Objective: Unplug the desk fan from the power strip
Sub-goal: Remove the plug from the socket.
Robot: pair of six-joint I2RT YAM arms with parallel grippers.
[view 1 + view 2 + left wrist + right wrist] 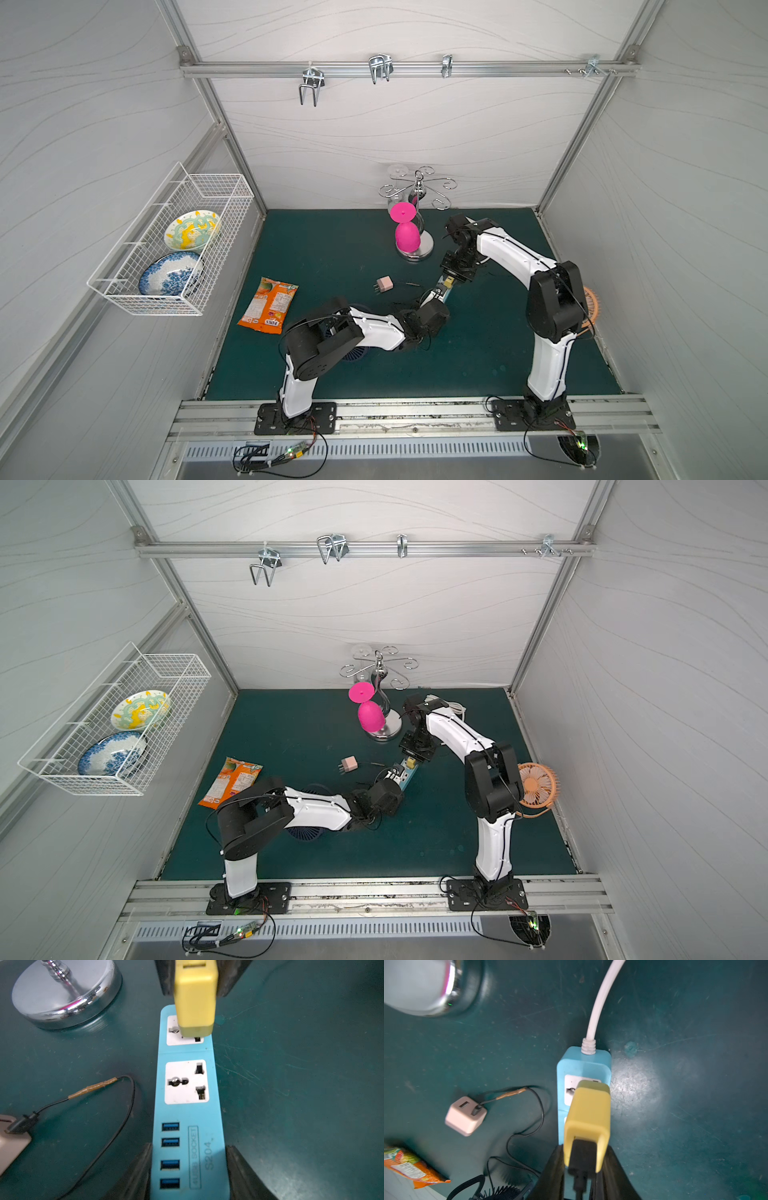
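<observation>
Nearest us, the aluminium front rail carries both arm bases. Beyond it spreads the teal mat, and on the left wall we see a white wire basket holding two patterned plates. We find the left arm stretched low across the mat and the right arm folded over from the back, their wrists meeting near the mat's middle. Behind them stands a chrome glass rack with a pink goblet hanging upside down. An orange snack bag lies flat towards the left. An orange fan stands at the right edge, and a dark blue fan shows partly from under the left arm.

Between the wrists lies the power strip, flat on the mat, its white cord running towards the back. Our left gripper is closed on the strip's port end, one finger pressed against each long side. Our right gripper is clamped around a yellow plug that stands over the socket nearest the cord; we cannot tell whether its prongs are fully seated. A black connector sits in the plug's outer end. Near the strip but apart from it lies a pink adapter, trailing a thin black cable wrapped at one spot in brown tape.
</observation>
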